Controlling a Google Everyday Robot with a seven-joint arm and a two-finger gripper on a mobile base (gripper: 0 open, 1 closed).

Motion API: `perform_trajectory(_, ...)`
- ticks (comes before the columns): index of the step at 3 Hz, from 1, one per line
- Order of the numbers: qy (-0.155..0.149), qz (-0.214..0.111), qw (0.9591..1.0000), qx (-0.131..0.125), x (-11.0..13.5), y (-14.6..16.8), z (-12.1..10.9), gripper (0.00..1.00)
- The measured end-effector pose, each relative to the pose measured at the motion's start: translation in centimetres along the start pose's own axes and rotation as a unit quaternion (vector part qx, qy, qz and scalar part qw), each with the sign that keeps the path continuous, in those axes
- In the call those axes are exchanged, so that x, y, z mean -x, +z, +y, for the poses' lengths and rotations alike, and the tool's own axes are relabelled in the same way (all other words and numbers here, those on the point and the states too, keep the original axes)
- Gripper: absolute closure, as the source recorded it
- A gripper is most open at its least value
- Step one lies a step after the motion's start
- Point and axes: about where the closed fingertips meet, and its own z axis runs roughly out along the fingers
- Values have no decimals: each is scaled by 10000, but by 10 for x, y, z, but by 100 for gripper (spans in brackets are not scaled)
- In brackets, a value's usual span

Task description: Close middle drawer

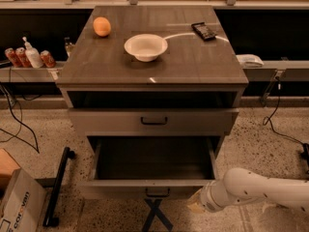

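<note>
The middle drawer (150, 187) is pulled far out of the grey-brown wooden cabinet, and its deep tray looks empty. Its low flat front carries a small dark bar handle (158, 193). Above it is the taller drawer front (153, 122) with its own handle, nearly flush with the cabinet. The lowest drawer is hidden under the open one. My white arm (256, 192) reaches in from the lower right. My gripper (195, 207) is low, just in front of the right end of the open drawer's front.
On the cabinet top are an orange (102, 26), a white bowl (146, 47) and a dark phone (204, 31) with a white cable. A cardboard box (19, 207) and a black bar (58, 187) lie on the floor at left. Cans and a bottle (29, 57) stand on the left shelf.
</note>
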Motion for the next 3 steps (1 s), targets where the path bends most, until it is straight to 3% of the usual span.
perform_trajectory(1, -210, -339, 9990, -217, 21, 4, -30, 100)
perform_trajectory(2, -279, -473, 9981, -274, 28, 6, -42, 100)
perform_trajectory(3, -434, -789, 9951, -403, 48, 3, -85, 98)
